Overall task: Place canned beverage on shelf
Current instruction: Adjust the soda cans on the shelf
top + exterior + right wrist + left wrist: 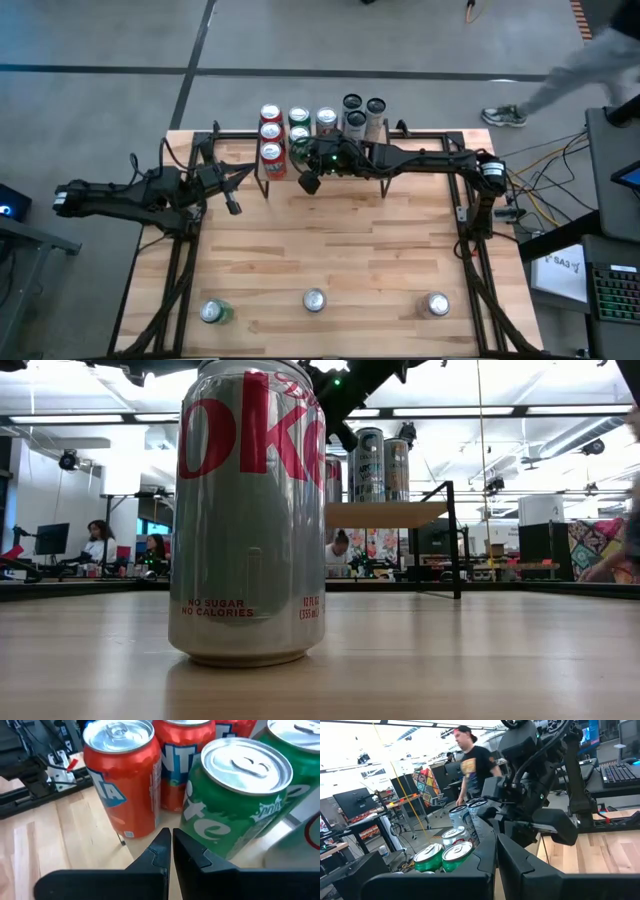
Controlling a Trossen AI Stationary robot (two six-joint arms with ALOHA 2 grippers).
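Observation:
The shelf (372, 150) stands at the table's far middle and bears several cans: orange ones (271, 152) at its left, then green (298, 120), silver (326, 120) and dark ones (352, 105). My right gripper (309, 183) is shut and hovers just off the shelf's near edge. In its wrist view the fingertips (170, 840) point between an orange can (122, 775) and a green can (235, 795). My left gripper (232, 205) waits shut at the table's left. A silver cola can (248, 510) stands upright on the tabletop near the front edge.
Three cans stand on their bases along the table's near edge: green (213, 312), silver (314, 300) and silver (437, 304). The middle of the tabletop (330, 245) is bare wood. A person (470, 765) stands beyond the table's far side.

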